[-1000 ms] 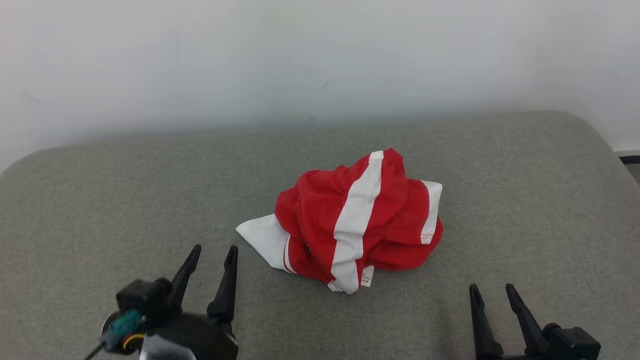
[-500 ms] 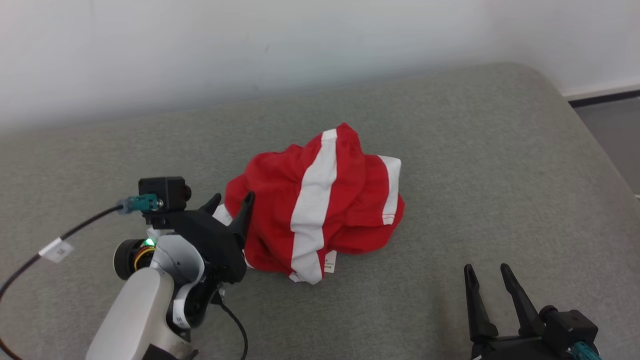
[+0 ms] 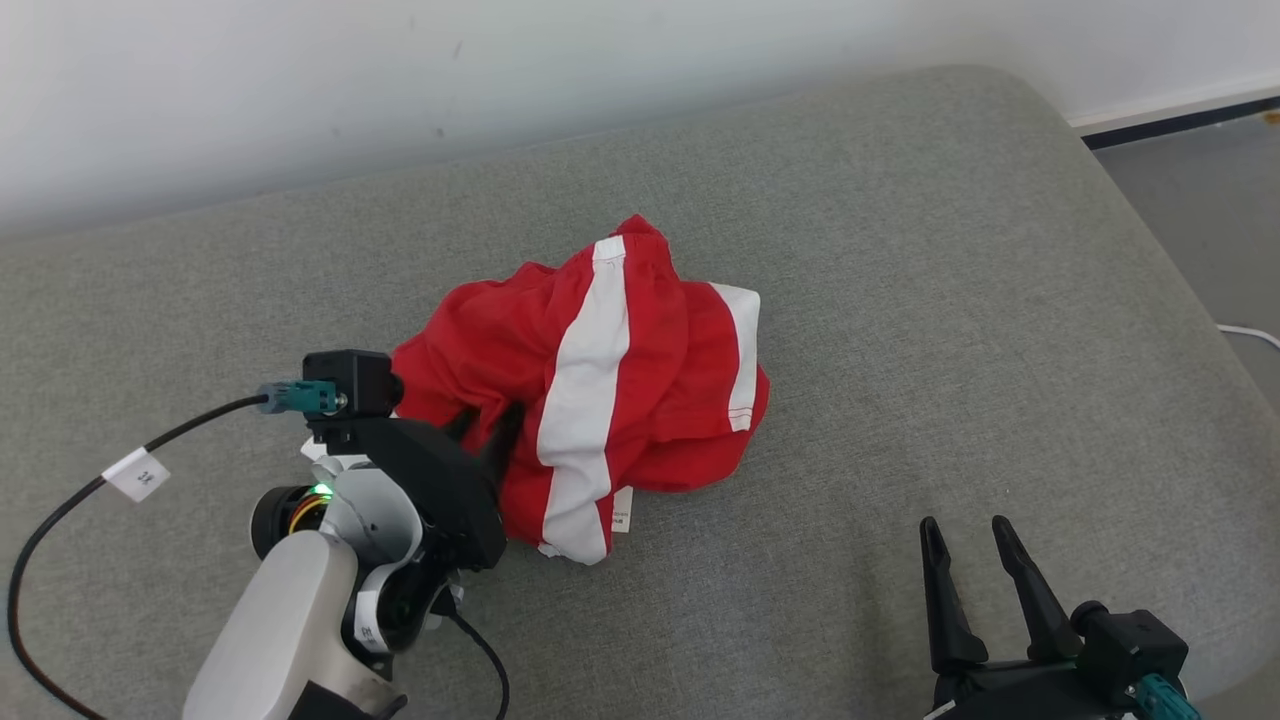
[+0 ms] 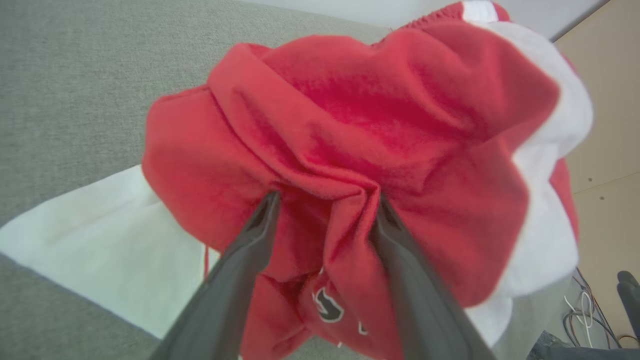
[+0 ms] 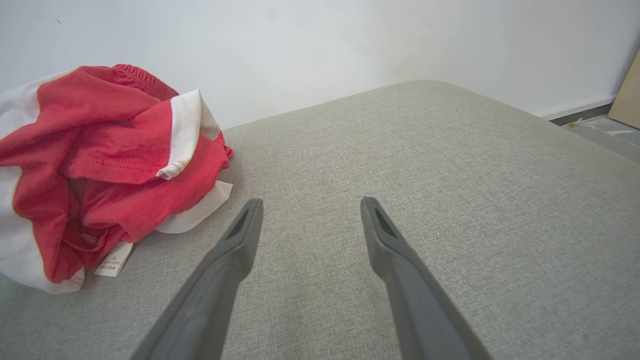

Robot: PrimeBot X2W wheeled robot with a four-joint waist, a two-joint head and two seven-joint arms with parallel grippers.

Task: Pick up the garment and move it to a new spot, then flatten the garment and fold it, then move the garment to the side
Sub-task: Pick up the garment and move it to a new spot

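Reached forward since a second ago with the left claw (image 3: 488, 422), from the near left edge into the left flank of the red-and-white garment (image 3: 640, 380). Stands spread wide, pressing both fingers (image 4: 245, 250) into red cloth, a fold bunched between but not pinched. Leaves the garment crumpled in a heap mid-way across the grey cushion (image 3: 950, 300). Holds nothing with the right claw (image 3: 963, 525), spread open over bare cushion at front right, well apart from the heap.

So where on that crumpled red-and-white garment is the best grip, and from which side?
Probably pinch the raised red fold on the left flank of the garment, coming from the robot's left and above. The pile is bunched, so a proud ridge gives layers to clamp; the open left hand straddles it.
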